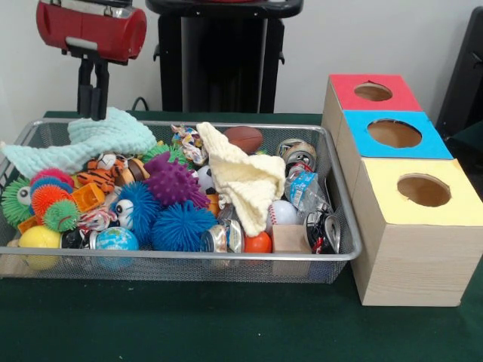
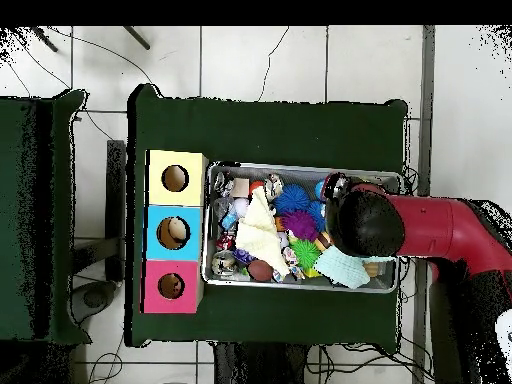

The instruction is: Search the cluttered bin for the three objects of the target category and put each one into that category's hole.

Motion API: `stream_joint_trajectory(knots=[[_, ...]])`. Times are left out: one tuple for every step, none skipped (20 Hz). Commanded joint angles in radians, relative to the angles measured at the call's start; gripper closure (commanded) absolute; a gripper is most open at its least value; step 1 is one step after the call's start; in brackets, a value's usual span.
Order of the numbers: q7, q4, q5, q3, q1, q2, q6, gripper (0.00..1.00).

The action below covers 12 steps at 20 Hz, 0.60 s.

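Note:
The wire mesh bin (image 1: 343,253) is full of clutter; it also shows in the overhead view (image 2: 300,168). An orange black-striped plush tiger (image 1: 104,178) lies at the left, next to a brown plush piece (image 1: 136,170). A third plush does not show. My gripper (image 1: 93,113) hangs over the bin's far left corner, its fingers closed together at the top edge of a mint knitted cloth (image 1: 106,137), which stands raised there. In the overhead view the arm's head (image 2: 365,222) hides the gripper, with the mint cloth (image 2: 345,268) beside it.
A pale yellow cloth (image 1: 245,177) drapes over the middle. Blue, purple, orange and green spiky balls (image 1: 177,222), a small football (image 1: 244,138), cans and balls fill the rest. Three wooden boxes with holes stand beside the bin: red (image 1: 375,92), blue (image 1: 392,134), yellow (image 1: 423,190).

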Motion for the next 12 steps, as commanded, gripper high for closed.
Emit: stream_joint_trajectory(knots=[[-0.085,0.097,-0.043,0.015,-0.023,0.055,-0.034,1.00],[-0.077,0.100,-0.048,0.013,-0.022,0.055,-0.052,1.00],[-0.070,0.103,-0.053,0.012,-0.021,0.054,-0.070,1.00],[-0.060,0.106,-0.050,0.009,-0.020,0.055,-0.075,0.00],[-0.043,0.111,-0.045,0.008,-0.021,0.055,-0.092,0.00],[-0.026,0.116,-0.040,0.007,-0.022,0.054,-0.109,0.00],[-0.003,0.118,-0.027,0.004,-0.019,0.057,-0.113,0.00],[0.014,0.119,-0.016,0.003,-0.017,0.059,-0.118,0.00],[0.035,0.112,-0.005,-0.008,-0.005,0.066,-0.105,0.00],[0.051,0.110,-0.003,-0.012,0.003,0.064,-0.119,0.00],[0.066,0.113,0.007,-0.014,0.009,0.061,-0.122,0.00],[0.071,0.116,0.016,-0.015,0.011,0.058,-0.116,0.00]])
